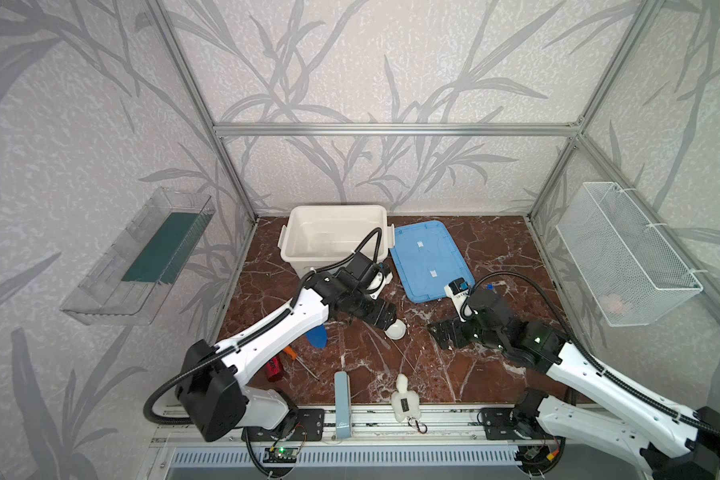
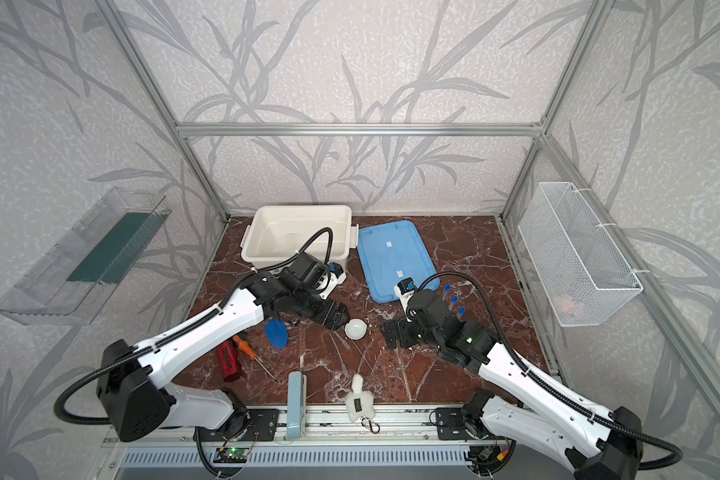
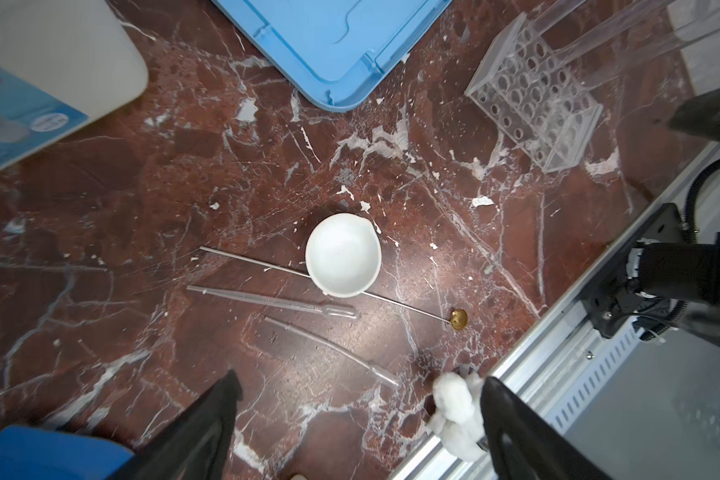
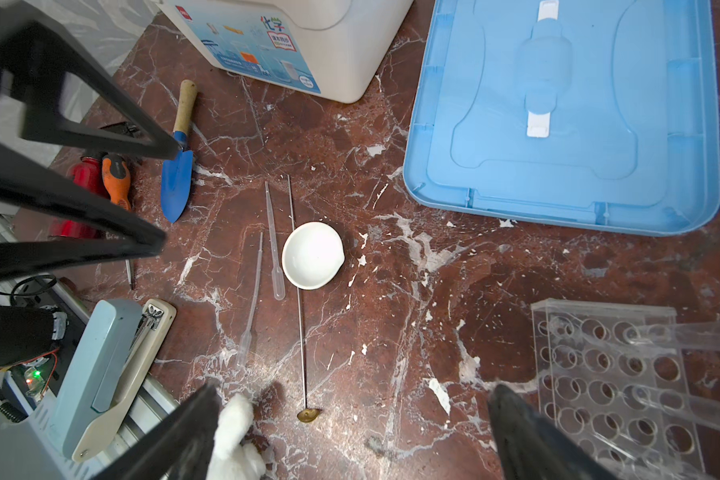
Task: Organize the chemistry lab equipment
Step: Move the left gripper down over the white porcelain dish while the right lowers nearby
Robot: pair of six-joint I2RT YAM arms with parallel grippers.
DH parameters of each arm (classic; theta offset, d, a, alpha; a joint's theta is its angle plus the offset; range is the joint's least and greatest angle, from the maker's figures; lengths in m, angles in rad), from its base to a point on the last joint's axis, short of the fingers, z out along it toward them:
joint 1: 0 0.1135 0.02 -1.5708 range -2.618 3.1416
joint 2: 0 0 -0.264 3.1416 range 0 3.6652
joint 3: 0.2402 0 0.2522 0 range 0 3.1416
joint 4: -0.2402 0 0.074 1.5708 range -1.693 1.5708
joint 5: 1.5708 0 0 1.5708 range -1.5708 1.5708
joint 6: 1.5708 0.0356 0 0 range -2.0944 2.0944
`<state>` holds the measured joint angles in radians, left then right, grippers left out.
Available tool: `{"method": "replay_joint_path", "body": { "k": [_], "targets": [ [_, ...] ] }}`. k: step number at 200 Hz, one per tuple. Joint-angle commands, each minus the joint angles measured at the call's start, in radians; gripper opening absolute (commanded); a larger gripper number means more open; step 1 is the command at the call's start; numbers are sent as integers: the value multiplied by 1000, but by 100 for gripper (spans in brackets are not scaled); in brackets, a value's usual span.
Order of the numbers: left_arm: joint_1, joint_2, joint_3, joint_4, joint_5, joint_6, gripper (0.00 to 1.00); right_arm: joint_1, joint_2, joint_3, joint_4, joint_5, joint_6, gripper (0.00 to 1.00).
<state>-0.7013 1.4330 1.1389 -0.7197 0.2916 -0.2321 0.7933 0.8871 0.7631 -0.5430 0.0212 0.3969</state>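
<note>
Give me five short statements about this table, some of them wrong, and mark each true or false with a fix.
1. The small white dish sits empty on the table. True.
2. The blue lid is closed on the white bin. False: it lies flat on the table beside the open bin.
3. The left gripper holds a clear pipette. False: its fingers are apart with nothing between them, and the pipette lies on the table.
4. The blue trowel lies beside the orange-handled screwdriver. True.
5. The clear tube rack is inside the bin. False: it is on the table.
</note>
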Motion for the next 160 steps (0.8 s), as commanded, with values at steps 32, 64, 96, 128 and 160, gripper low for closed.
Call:
{"method": "replay_joint_path", "body": {
  "k": [32, 64, 96, 128, 160],
  "targets": [
    [-64, 143, -48, 202, -50, -5, 85, -3, -53, -28, 0, 10, 33, 99],
    [-63, 216, -30, 182, -72, 8, 87, -3, -40, -31, 5, 7, 37, 99],
    [-64, 281, -10, 199, -40, 22, 87, -3, -21, -39, 23, 8, 39, 99],
    [-61, 309, -6, 221, -60, 22, 87, -3, 1, -37, 33, -1, 39, 99],
    [-62, 347, 12, 217, -48, 38, 87, -4, 5, -43, 37, 9, 33, 99]
  ]
}}
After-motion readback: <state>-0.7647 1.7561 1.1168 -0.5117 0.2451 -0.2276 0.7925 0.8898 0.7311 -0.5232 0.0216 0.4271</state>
